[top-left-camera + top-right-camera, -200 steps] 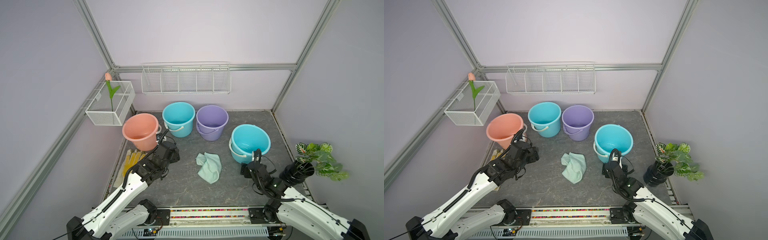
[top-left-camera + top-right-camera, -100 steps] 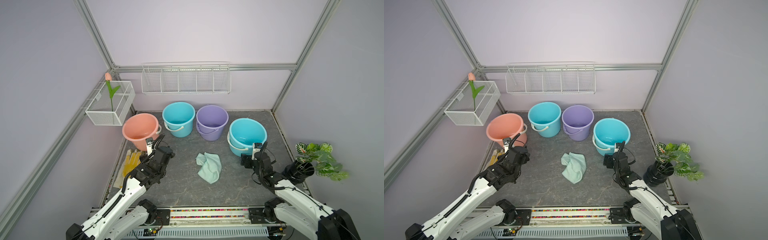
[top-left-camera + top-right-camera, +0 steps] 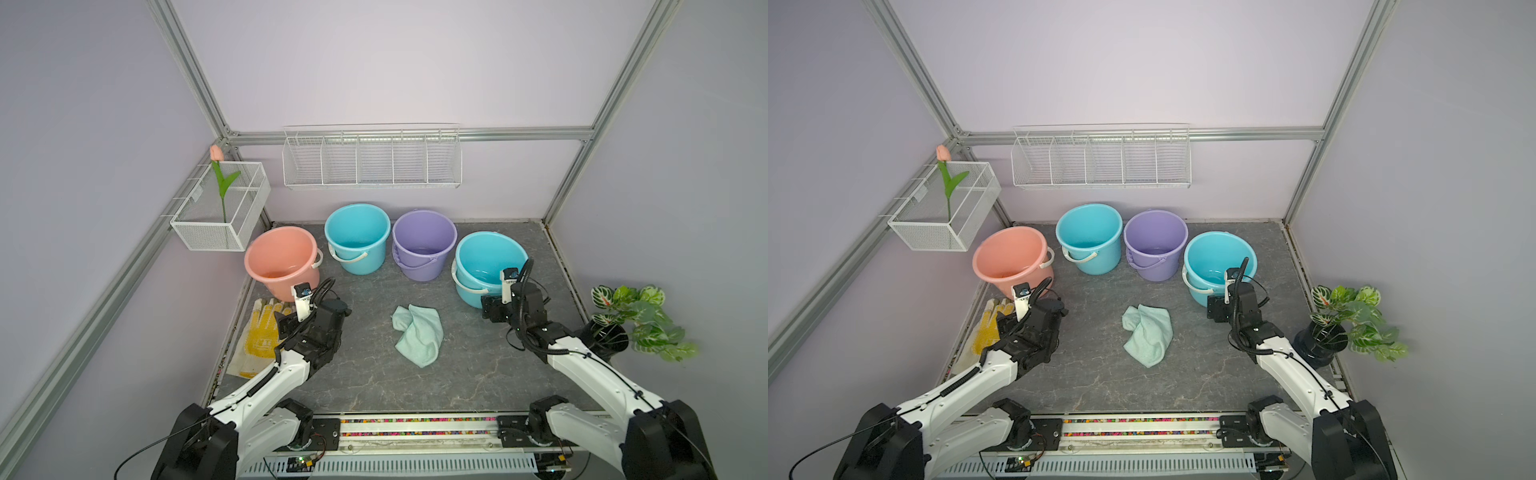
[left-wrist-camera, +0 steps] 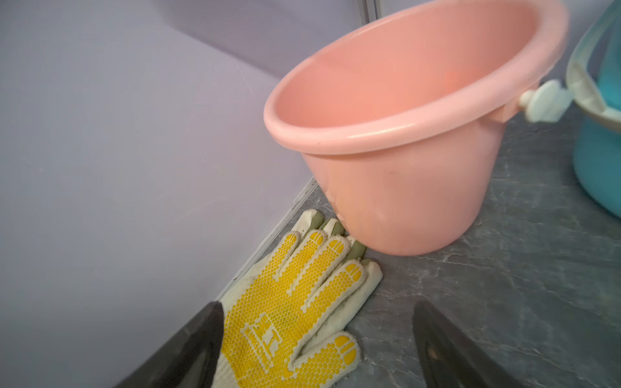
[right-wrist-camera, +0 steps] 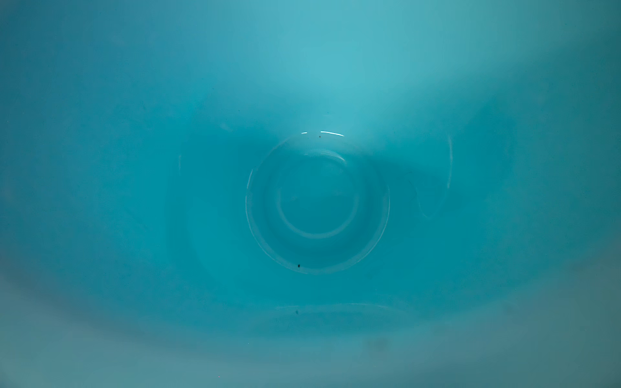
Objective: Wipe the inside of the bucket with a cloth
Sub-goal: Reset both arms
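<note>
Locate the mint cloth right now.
In both top views the cloth lies crumpled on the table, roughly centred between its sides, nearest the purple bucket behind it.

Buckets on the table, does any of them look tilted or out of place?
Yes. The right-hand teal bucket looks tipped, its mouth leaning toward the right gripper at its near rim; the pink bucket, back teal bucket and purple bucket stand upright.

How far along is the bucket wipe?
Done: nothing visible yet; the cloth lies crumpled on the table, untouched by either arm. In hand: the right pincer is at the near rim of the right-hand teal bucket, its wrist camera looking inside, where dark specks show. The left pincer is open and empty over the glove. Left: pick up the cloth, wipe the inside.
</note>
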Robot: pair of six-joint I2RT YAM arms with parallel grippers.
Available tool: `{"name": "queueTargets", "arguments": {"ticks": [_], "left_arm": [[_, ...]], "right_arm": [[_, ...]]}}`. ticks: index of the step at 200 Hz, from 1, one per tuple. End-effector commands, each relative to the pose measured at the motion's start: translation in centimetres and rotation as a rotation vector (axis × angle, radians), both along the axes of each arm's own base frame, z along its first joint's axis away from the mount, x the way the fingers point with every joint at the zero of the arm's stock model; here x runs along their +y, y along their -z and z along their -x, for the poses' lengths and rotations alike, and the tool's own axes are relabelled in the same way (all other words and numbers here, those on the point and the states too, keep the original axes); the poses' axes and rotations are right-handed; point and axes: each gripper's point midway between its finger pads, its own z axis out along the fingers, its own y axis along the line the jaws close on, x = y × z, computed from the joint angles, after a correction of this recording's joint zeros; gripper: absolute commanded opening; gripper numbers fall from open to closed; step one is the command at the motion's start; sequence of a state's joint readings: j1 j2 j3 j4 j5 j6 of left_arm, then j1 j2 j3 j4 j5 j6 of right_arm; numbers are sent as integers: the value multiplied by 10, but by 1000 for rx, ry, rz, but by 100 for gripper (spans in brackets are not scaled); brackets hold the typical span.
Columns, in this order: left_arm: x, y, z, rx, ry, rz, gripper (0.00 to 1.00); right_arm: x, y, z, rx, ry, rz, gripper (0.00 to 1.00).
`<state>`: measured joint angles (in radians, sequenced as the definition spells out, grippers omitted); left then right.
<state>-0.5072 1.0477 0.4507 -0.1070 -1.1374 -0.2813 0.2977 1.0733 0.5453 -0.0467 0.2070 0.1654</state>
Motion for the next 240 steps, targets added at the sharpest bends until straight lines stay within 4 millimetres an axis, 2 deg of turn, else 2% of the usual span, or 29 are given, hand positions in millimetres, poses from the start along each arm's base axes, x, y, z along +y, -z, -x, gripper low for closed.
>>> {"name": "queueTargets", "arguments": {"ticks": [1,21,40,57,82,88,108,168,196,214,240], "left_arm": [[8,-5,-12,-93,-34,25,90],[16,2,-19,-85,-48,24,90],[19,2,-29,-113,-31,46,89],[22,2,-34,-144,-8,75,89],[24,0,-40,-221,52,129,89],[26,0,-40,-239,60,141,89],[30,0,-44,-285,99,185,89],[13,4,-75,-270,254,199,89],[12,18,-85,-285,302,251,90],[3,29,-96,-236,359,257,90],[-6,40,-106,-185,408,254,90]], "right_arm": [[-10,-2,-2,-8,-24,82,89],[-16,-3,-7,-68,-37,135,89],[-27,7,-7,-120,-17,147,89],[-27,15,-4,-202,-34,130,89],[-29,5,-5,-296,-39,169,89],[-43,3,-6,-314,4,172,89],[-51,-4,-6,-389,20,129,89],[-71,-9,-20,-451,65,31,89],[-88,-9,-28,-463,82,-28,89],[-97,-7,-32,-461,98,-67,89],[-98,5,-41,-455,89,-117,89]]}}
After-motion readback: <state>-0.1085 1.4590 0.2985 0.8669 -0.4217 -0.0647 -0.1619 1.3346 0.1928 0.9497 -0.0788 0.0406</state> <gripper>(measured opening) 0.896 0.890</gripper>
